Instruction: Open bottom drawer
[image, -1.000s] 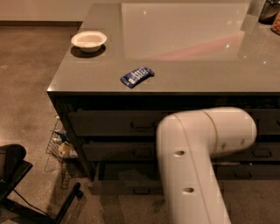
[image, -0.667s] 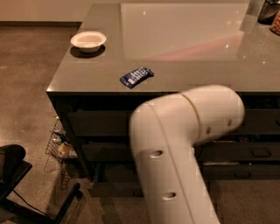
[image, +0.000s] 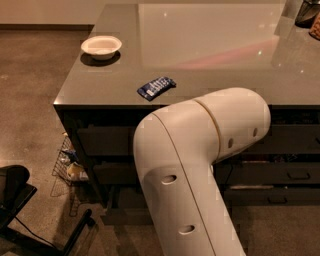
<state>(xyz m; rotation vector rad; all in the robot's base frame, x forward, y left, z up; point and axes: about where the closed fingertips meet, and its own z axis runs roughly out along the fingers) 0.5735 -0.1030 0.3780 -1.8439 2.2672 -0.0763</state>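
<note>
Swinging leftward and nearer since the earlier frames, the white arm (image: 200, 165) now covers more of the cabinet front. The bowl (image: 101, 46) and the blue packet (image: 156, 87) lie on the bench (image: 210, 45) where they lay before.

The pincer does not show anywhere in the view. Whether it is spread, pressed together or pinching something cannot be told, so nothing can be placed against it, and the arm's elbow serves as reference instead.

Only the left end of the bottom drawer (image: 125, 216) is visible, to the left of the arm's lower segment. It appears as a slim grey strip just above the floor (image: 30, 100), with a dark band over it. Its centre pull and right part are hidden behind the arm, and how far it stands out from the cabinet is hard to make out. Its long axis runs left to right, parallel to the bench's front edge, and its front faces the camera.

To the right of the elbow, the narrower drawers (image: 298, 175) are cut off by the frame edge. A wire basket (image: 67, 162) stands at the cabinet's left end.
</note>
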